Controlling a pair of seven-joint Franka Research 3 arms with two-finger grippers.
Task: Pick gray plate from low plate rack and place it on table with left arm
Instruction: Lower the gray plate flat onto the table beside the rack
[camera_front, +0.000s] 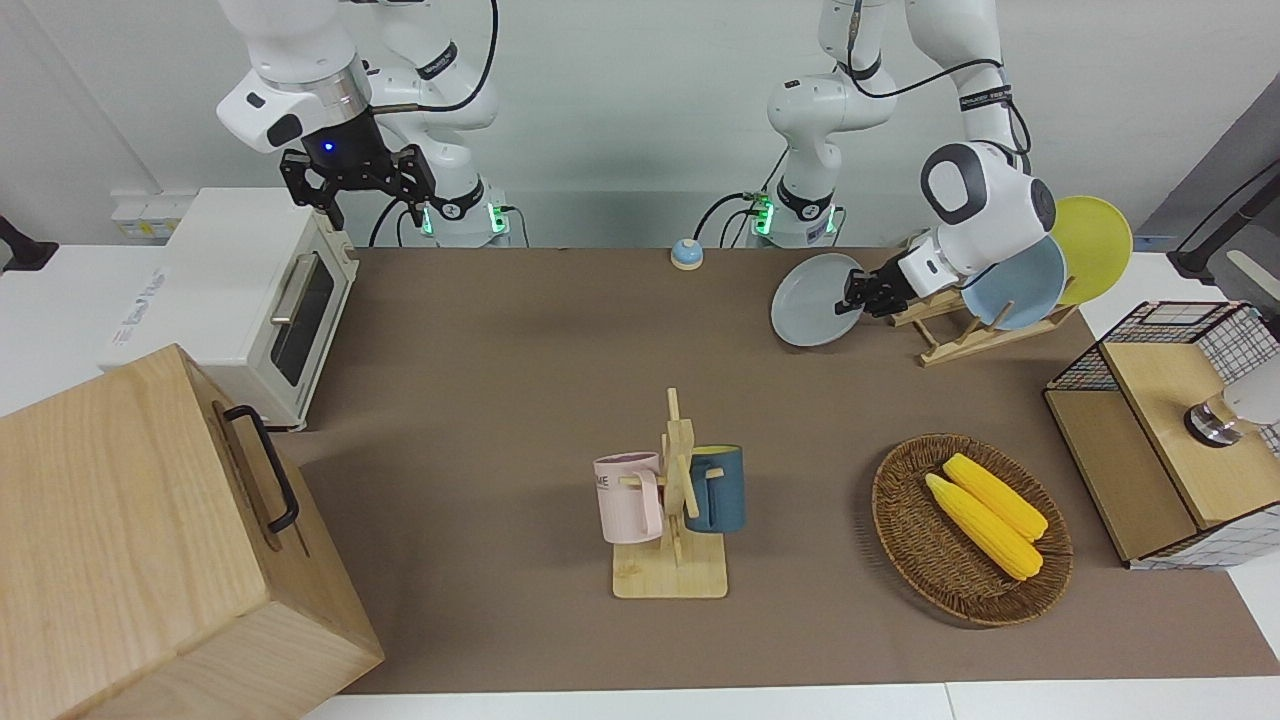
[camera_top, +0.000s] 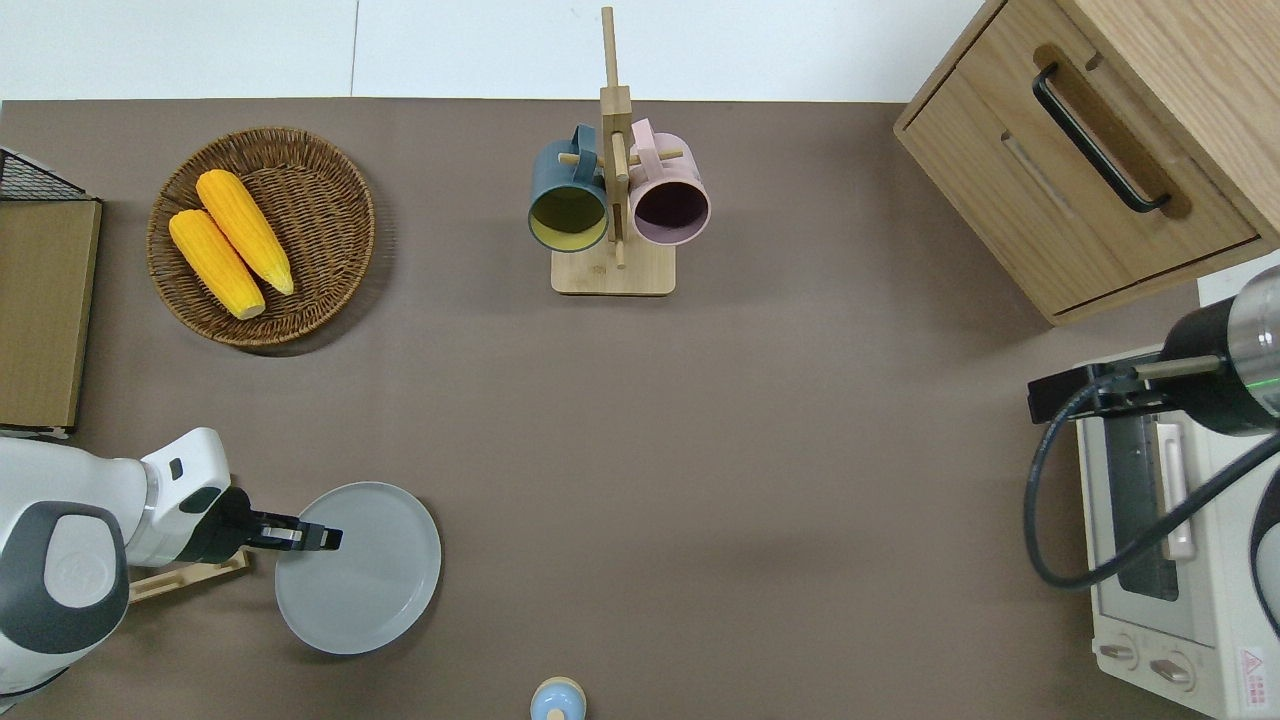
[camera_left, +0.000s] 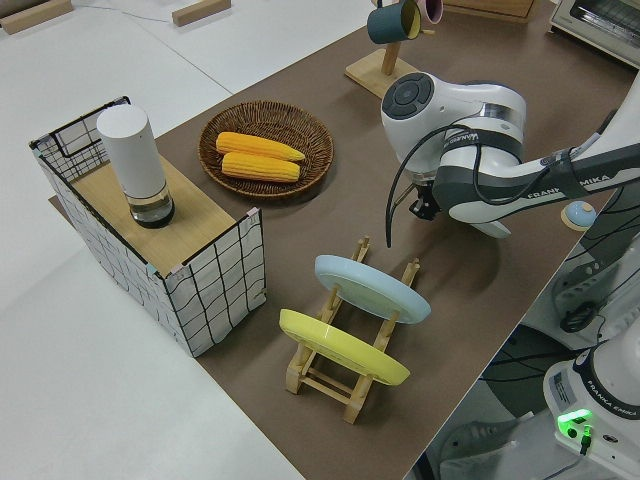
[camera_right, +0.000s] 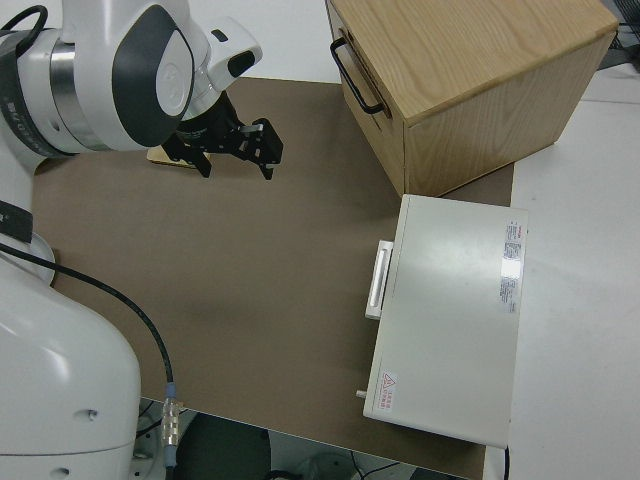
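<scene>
While the left tool (camera_top: 325, 539) pinches the gray plate (camera_top: 370, 575) at its rim, clear of the low plate rack (camera_front: 965, 335) over the table (camera_top: 700, 420), it looks stiff, smooth and breakable, so an edge grip suits.

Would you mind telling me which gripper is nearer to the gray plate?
The left gripper: it is shut on the rim of the gray plate, beside the low plate rack. The right gripper is parked.
</scene>
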